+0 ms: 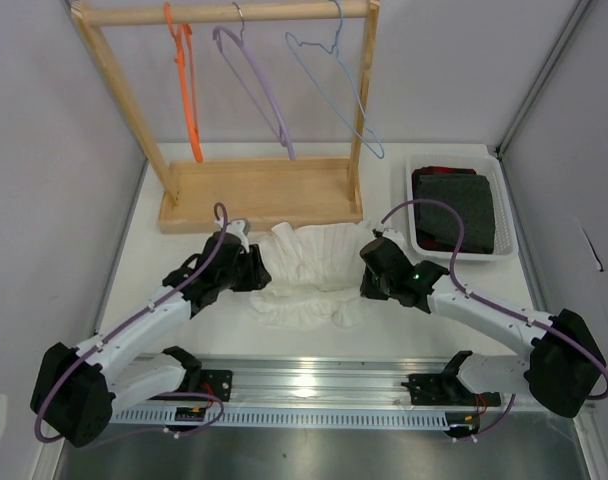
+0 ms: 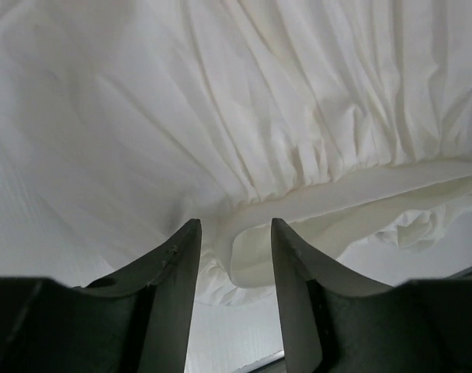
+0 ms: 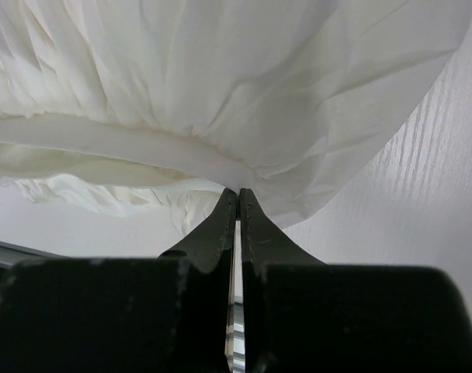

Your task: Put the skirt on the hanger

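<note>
Top external shows you the skirt (image 1: 309, 270) lying crumpled on the bench (image 1: 414, 325), just in front of the rack (image 1: 254, 195) and between the two arms. The hanger (image 1: 189, 100) — the orange one — hangs at the left end of the rack, well apart from the skirt. Your left fingers (image 1: 261, 272) sit at the skirt's left edge. In the left wrist view they stand parted and released, with a strip of the skirt lying across the gap at their tips. Your right fingers (image 1: 367, 265) are at the skirt's right edge — the right wrist view shows them clenched together on a fold of the white cloth.
</note>
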### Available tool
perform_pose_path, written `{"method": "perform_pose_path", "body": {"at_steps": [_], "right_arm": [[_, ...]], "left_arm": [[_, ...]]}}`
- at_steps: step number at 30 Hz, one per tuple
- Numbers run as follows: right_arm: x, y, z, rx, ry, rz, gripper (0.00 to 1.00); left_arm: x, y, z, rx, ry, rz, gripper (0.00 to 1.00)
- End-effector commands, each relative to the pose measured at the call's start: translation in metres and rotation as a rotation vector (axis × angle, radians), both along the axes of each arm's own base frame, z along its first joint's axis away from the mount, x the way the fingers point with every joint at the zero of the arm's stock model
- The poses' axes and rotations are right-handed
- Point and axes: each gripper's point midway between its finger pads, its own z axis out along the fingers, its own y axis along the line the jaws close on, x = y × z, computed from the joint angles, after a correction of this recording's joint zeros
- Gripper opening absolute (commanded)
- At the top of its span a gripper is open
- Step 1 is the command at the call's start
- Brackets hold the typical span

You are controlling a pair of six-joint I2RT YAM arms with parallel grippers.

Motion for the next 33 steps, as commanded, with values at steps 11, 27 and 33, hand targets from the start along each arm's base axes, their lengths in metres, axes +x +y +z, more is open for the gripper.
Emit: {"method": "perform_pose_path", "body": {"at_steps": [11,27,33], "right_arm": [[0.016,0.003,0.008,-0.014,-0.058,-0.05,0.0],[0.026,-0.005,0.077,-0.016,-0.174,-0.054,0.75],[0.039,0.002,0.186,0.076,-0.376,0.012,0.69]], "left_arm": [[0.009,-0.021,0.137,-0.126,-0.309,-0.145,0.59],[0.016,-0.032,0.205,-0.17,-0.43,-0.178,0.6],[0.016,-0.032,0.203,-0.153,-0.424,-0.186,0.61]]}}
